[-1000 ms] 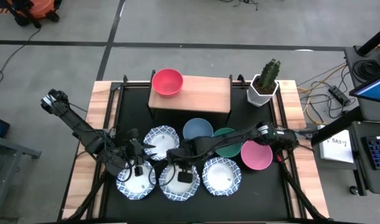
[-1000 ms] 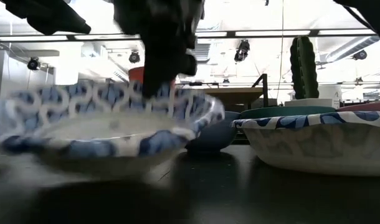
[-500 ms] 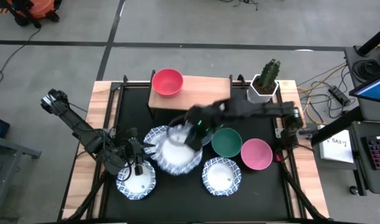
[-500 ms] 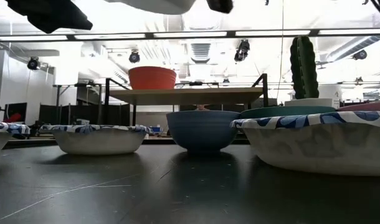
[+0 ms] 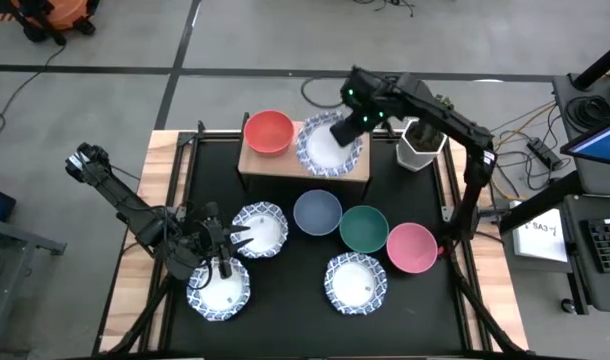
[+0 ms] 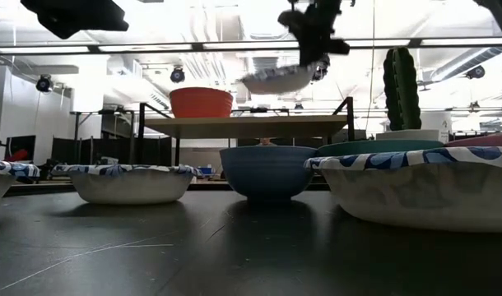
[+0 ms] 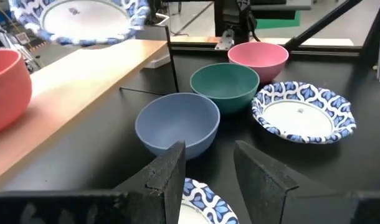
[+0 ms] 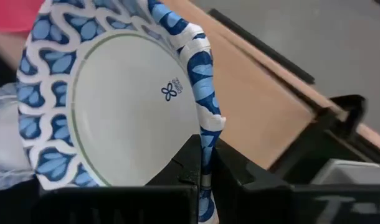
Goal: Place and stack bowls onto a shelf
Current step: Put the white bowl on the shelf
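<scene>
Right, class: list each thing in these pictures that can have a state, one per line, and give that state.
Right gripper: shut on the carried bowl's rim.
Carried bowl: held above the shelf, not set down.
Shelf: holds only the red bowl.
Red bowl: upright on the shelf.
Left gripper: open, empty, low over the table.
Blue bowl: upright on the table.

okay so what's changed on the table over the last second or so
The right gripper, shut on a blue-patterned bowl by its rim, lifted it from the front row and carried it up over the free end of the shelf, where it hangs above the board beside the red bowl. The left gripper stayed open over the front-left bowls. The other bowls and the cactus pot did not move.
</scene>
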{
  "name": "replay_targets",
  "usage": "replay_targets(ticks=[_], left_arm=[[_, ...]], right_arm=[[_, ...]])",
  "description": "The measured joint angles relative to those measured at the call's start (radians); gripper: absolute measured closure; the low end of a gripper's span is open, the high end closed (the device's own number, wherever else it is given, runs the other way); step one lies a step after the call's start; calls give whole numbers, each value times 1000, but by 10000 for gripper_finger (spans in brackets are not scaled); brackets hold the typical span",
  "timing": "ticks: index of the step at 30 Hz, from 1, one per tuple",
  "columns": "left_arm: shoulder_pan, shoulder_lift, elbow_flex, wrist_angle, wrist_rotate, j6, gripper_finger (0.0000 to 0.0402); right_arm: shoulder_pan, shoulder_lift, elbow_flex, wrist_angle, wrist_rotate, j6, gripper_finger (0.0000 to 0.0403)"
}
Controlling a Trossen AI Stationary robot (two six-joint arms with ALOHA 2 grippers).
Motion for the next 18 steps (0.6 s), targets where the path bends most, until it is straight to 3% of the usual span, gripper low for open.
replay_targets(ticks=[11,18], left_arm=[[0,0,0,225,-8,-10,281],[-19,16,0,363,-7,20,281]], right_arm=[[-104,72,-2,32,-26,-133,384],[-117,113,-2,36,-31,-224,311]])
